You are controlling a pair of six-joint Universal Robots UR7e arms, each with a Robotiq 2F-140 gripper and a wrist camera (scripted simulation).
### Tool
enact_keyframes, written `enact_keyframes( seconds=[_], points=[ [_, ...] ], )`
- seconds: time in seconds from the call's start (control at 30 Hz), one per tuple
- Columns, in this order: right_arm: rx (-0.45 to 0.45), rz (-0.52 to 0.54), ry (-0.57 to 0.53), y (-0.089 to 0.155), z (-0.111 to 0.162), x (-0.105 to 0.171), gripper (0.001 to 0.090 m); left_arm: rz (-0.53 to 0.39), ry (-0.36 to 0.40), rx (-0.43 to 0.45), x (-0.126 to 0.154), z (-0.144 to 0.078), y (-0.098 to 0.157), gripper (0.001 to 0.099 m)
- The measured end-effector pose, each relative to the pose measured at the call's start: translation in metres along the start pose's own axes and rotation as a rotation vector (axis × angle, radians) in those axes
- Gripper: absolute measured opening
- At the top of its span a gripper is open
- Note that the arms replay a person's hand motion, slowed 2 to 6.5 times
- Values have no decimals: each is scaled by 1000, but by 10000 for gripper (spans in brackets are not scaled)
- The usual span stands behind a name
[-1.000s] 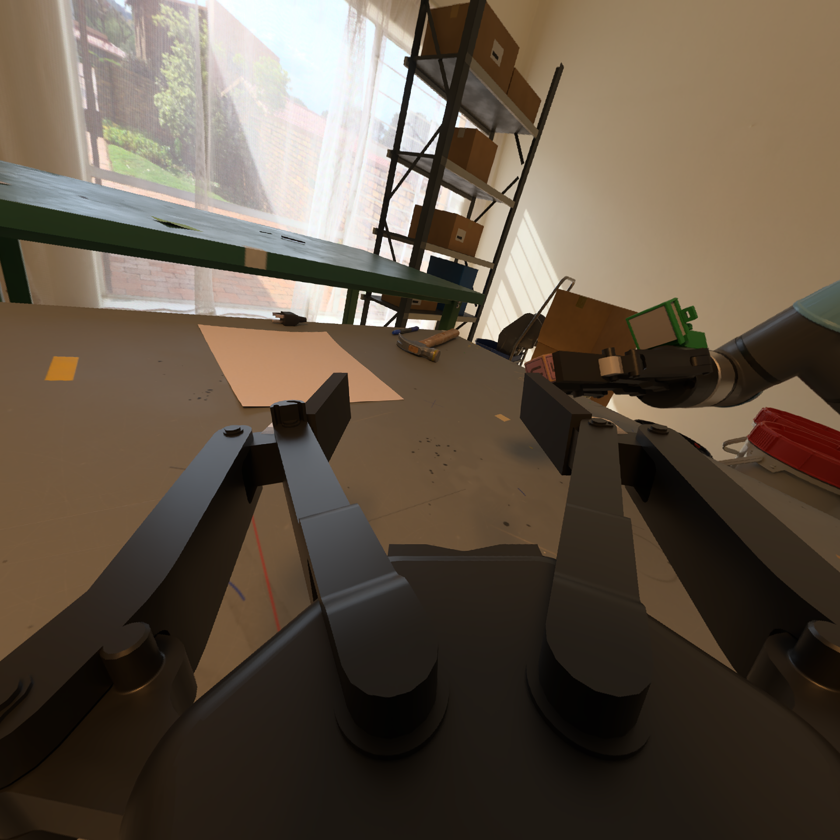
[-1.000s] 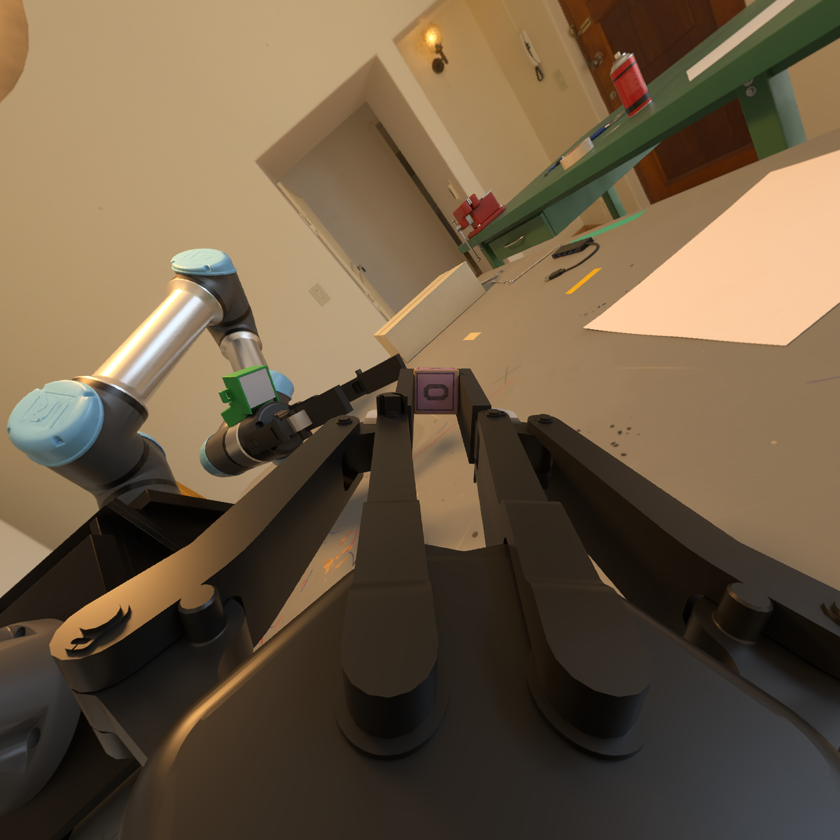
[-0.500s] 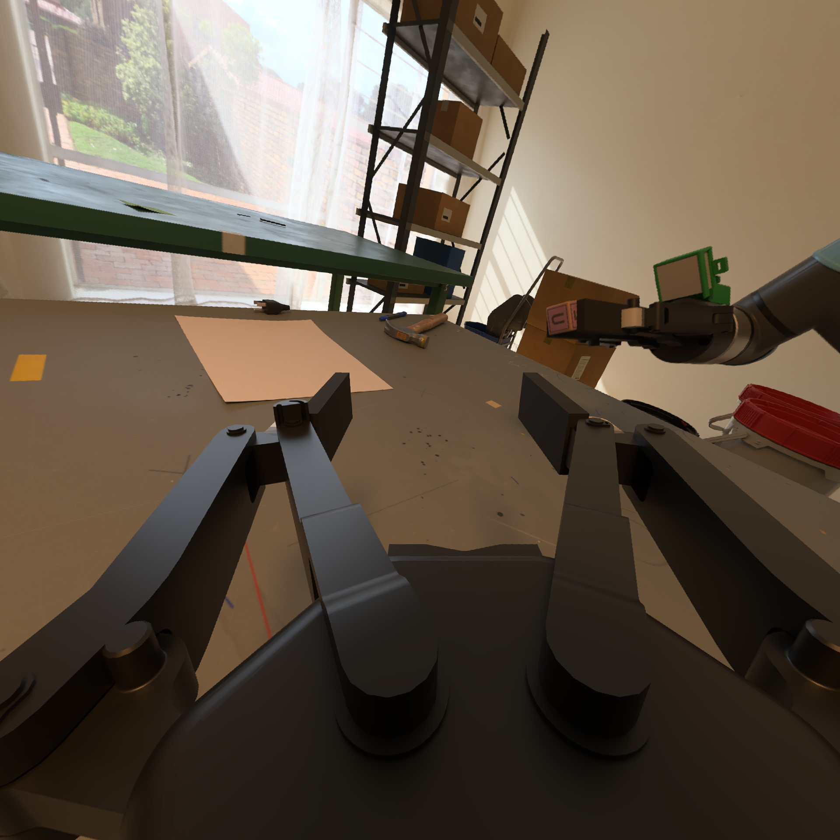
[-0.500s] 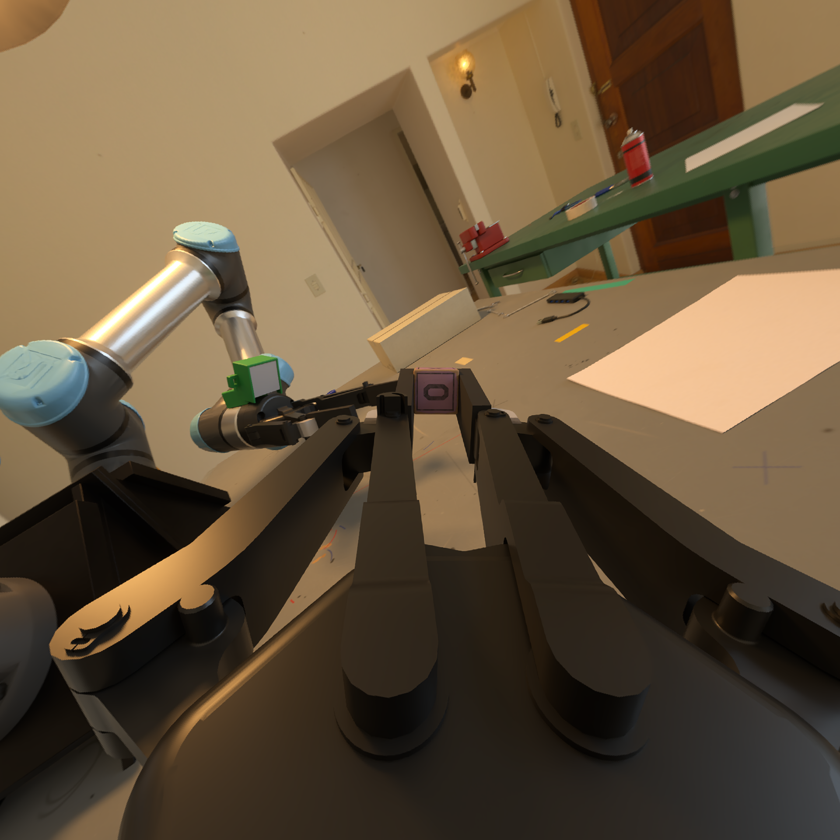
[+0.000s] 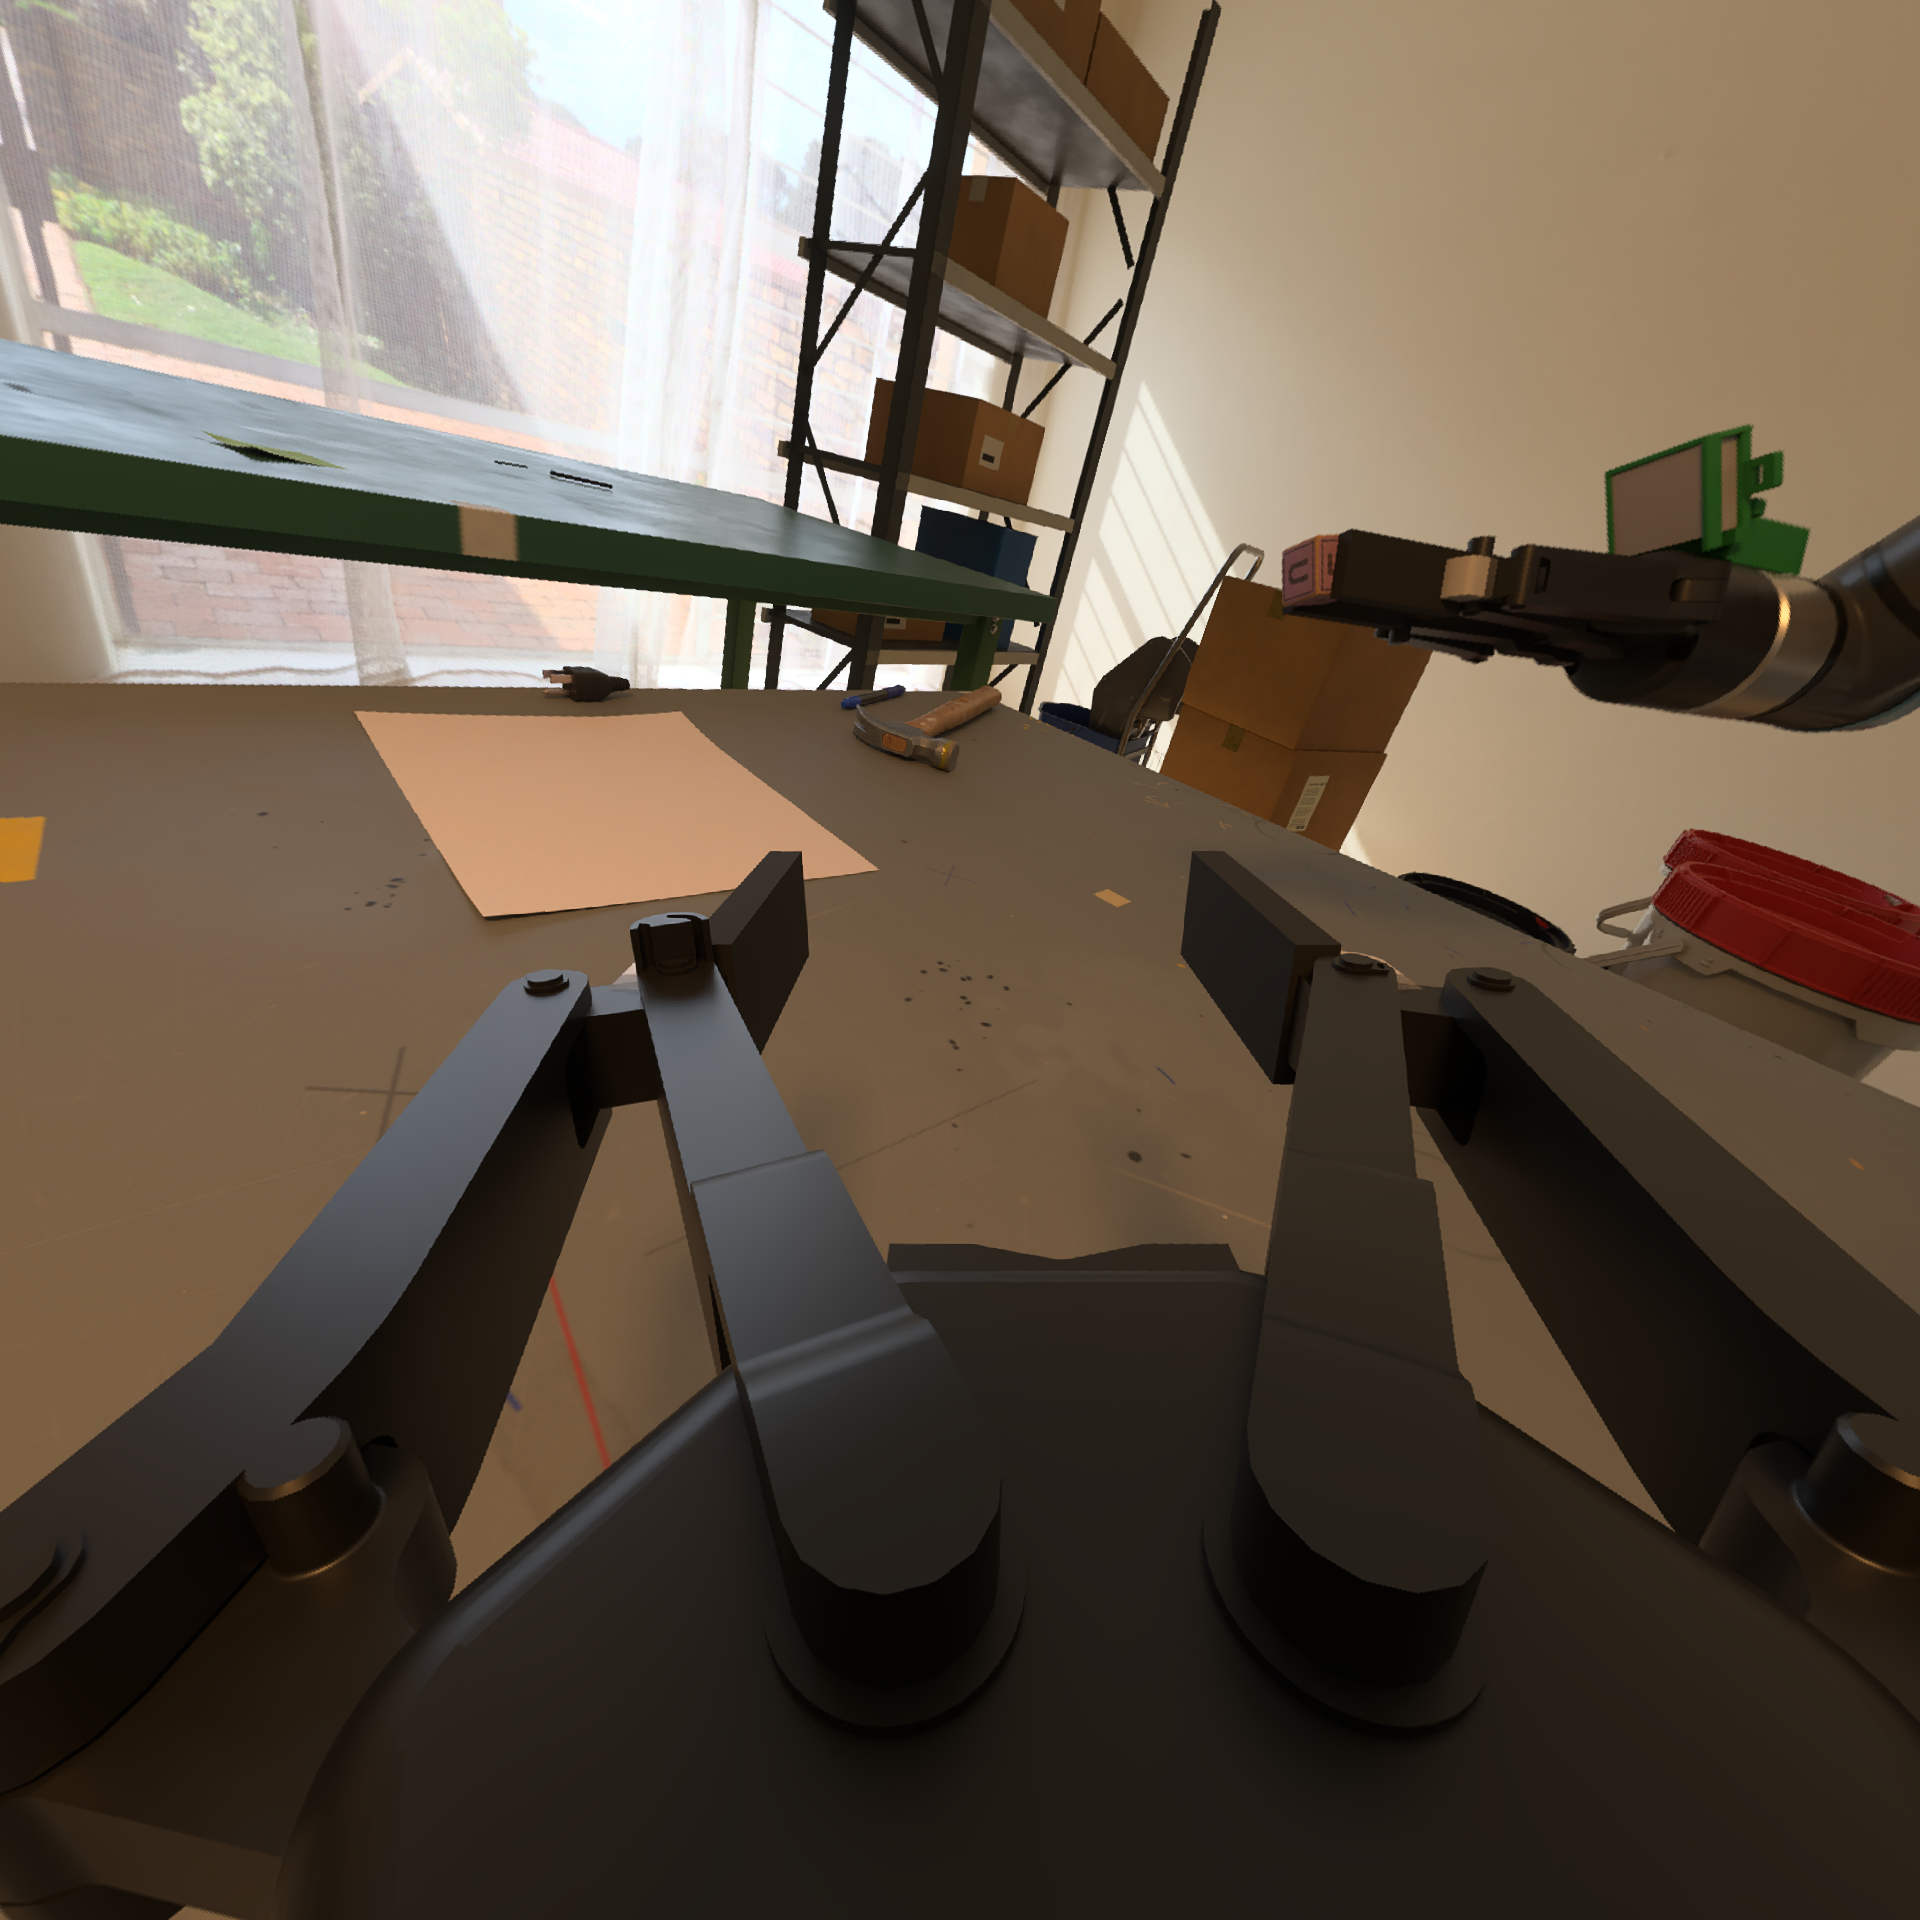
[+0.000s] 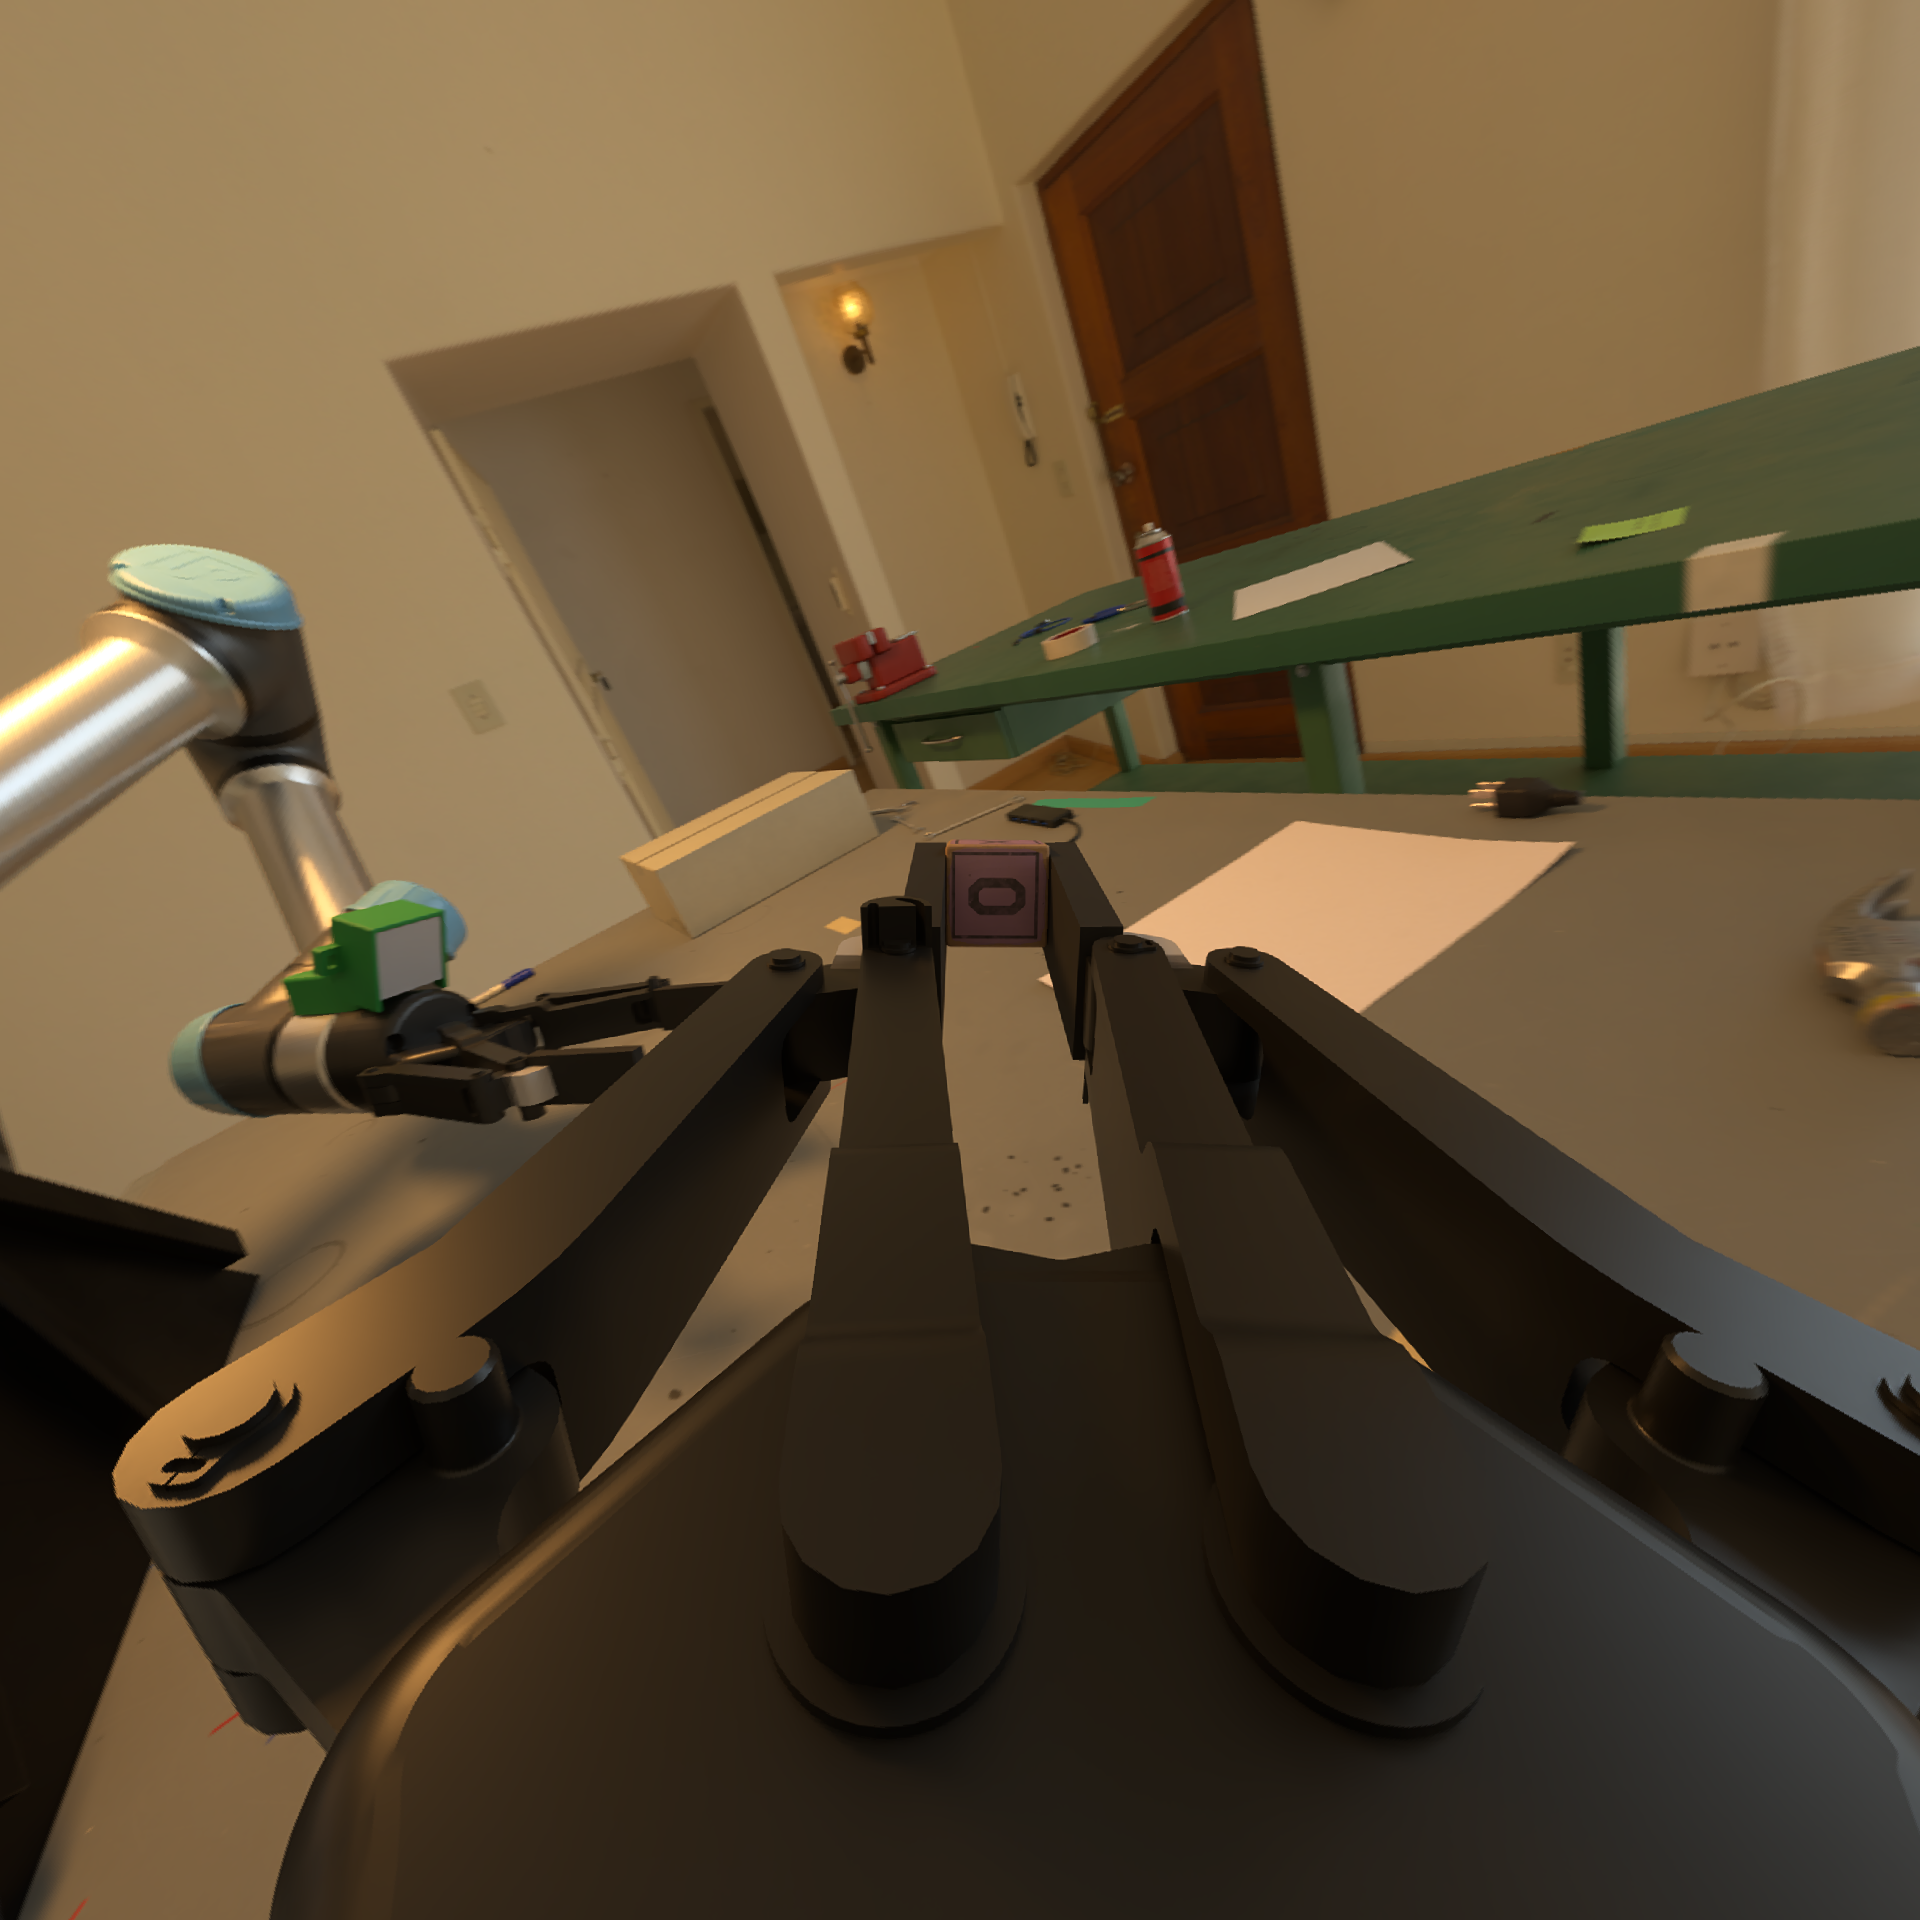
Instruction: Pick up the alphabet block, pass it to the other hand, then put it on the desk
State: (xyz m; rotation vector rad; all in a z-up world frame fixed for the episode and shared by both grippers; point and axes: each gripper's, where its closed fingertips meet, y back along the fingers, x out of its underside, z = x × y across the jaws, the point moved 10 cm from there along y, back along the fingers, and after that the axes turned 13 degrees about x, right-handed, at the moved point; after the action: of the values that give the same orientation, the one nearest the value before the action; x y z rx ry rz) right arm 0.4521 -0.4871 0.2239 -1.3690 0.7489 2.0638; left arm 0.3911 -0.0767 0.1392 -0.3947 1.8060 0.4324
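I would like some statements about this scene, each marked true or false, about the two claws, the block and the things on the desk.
1. The right claw is shut on the alphabet block. True.
2. The left claw grips the block. False: it is open and empty.
3. The block rests on the desk. False: it is held in the air above the desk.
4. A hammer lies on the desk beyond the sheet of paper. True.
5. The red spray can stands on the paper. False: it stands on the green table.
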Motion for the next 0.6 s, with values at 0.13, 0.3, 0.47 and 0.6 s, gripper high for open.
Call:
enact_keyframes(
  seconds=[0.13,0.3,0.47,0.6],
  points=[
    [86,15,19,11,-17,-12,250,8,-7,-3,0,0,-1,936],
    [192,60,59,22,-39,-25,250,17,-16,-6,0,0,-2,908],
    [297,129,123,27,-62,-34,250,29,-22,-5,0,1,-3,865],
    [377,195,178,27,-81,-40,250,42,-25,-3,1,1,-4,824]
  ],
)
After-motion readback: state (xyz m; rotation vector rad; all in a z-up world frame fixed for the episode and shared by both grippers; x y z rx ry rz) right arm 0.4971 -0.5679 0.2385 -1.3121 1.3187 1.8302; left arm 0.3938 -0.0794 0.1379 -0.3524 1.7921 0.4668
